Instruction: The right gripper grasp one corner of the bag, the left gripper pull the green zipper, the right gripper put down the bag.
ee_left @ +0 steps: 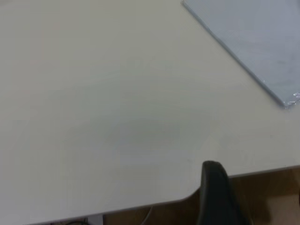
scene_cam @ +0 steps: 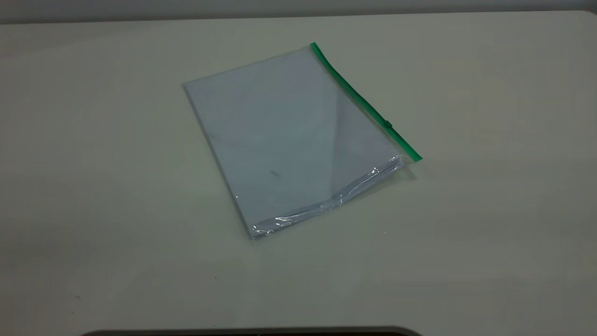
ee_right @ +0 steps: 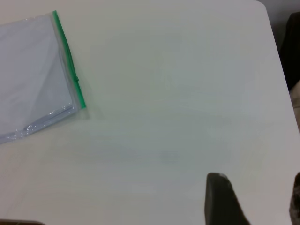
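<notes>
The bag (scene_cam: 289, 135) lies flat near the middle of the table, pale blue-grey with shiny creases along its near short edge. The green zipper (scene_cam: 359, 95) runs along its right long edge, with the slider tab (scene_cam: 387, 124) towards the near end. The near corner of the bag (scene_cam: 416, 157) lies on the table. Neither gripper shows in the exterior view. My right gripper (ee_right: 258, 180) is open and empty, far from the bag (ee_right: 28, 79) and its zipper (ee_right: 68, 58). My left gripper (ee_left: 257, 169) is open at the table's edge, far from the bag (ee_left: 253, 33); only one of its fingers (ee_left: 213, 187) shows.
The white table (scene_cam: 466, 233) carries only the bag. Its edge (ee_left: 140, 202) runs close to my left gripper, with brown floor beyond. A rounded table corner (ee_right: 262, 5) and a dark object (ee_right: 293, 47) beyond it show in the right wrist view.
</notes>
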You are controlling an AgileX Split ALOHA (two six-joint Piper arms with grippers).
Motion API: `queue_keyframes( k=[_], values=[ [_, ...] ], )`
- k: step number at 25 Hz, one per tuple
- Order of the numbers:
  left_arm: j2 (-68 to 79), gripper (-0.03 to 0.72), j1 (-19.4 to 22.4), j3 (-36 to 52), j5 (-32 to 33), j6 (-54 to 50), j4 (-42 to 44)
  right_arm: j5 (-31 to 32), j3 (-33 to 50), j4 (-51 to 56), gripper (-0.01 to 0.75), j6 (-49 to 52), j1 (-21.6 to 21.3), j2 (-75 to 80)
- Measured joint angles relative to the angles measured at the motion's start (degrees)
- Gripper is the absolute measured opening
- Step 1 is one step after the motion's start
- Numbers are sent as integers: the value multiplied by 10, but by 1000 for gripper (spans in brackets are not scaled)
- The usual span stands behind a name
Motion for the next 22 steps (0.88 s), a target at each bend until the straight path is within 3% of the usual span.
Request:
queue_keyframes(
  k=[8, 13, 18, 22],
  values=[
    [0, 472, 0, 0, -4, 0, -2, 0, 0, 2, 391, 0, 0, 0],
    [4, 472, 0, -3, -42, -13, -25, -16, -1, 42, 391, -1, 0, 6],
    [115, 472, 0, -22, -89, -67, -27, -120, -1, 123, 391, -66, 0, 125],
    [252, 472, 0, -48, -172, -63, -30, -209, -1, 155, 397, -132, 0, 287]
  ],
)
